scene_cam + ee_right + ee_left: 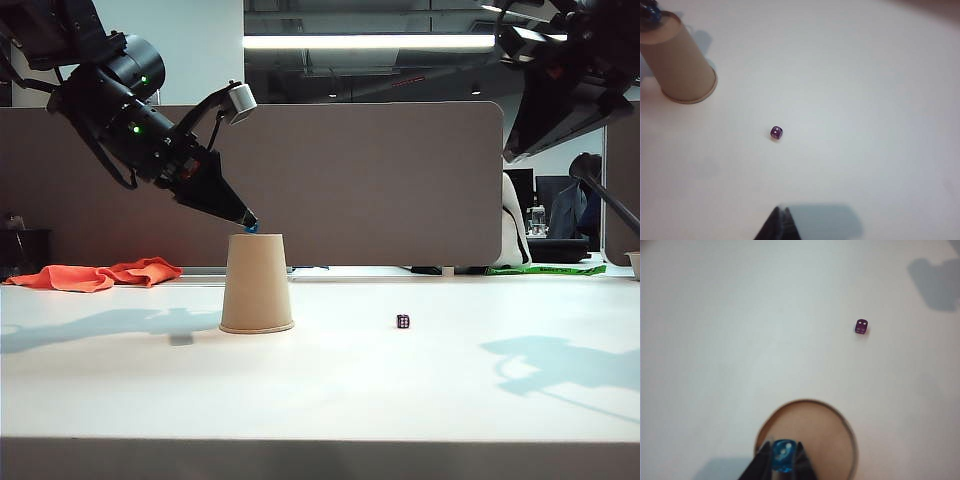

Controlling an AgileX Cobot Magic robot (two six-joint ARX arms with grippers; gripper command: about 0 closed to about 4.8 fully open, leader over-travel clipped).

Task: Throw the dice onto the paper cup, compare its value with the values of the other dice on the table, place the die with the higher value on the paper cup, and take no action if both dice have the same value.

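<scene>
The left gripper point(784, 458) hangs just above the flat top of the upturned paper cup point(257, 283), its jaws clamped on the blue die point(784, 455). The purple die point(403, 321) lies on the white worktop point(420, 400), well apart from the cup. The right gripper point(780, 220) is raised high above the worktop, its jaws together.

Left tool point(249, 224) pinching blue die point(252, 228) over upturned paper cup point(257, 282), purple die point(403, 321) beside
</scene>
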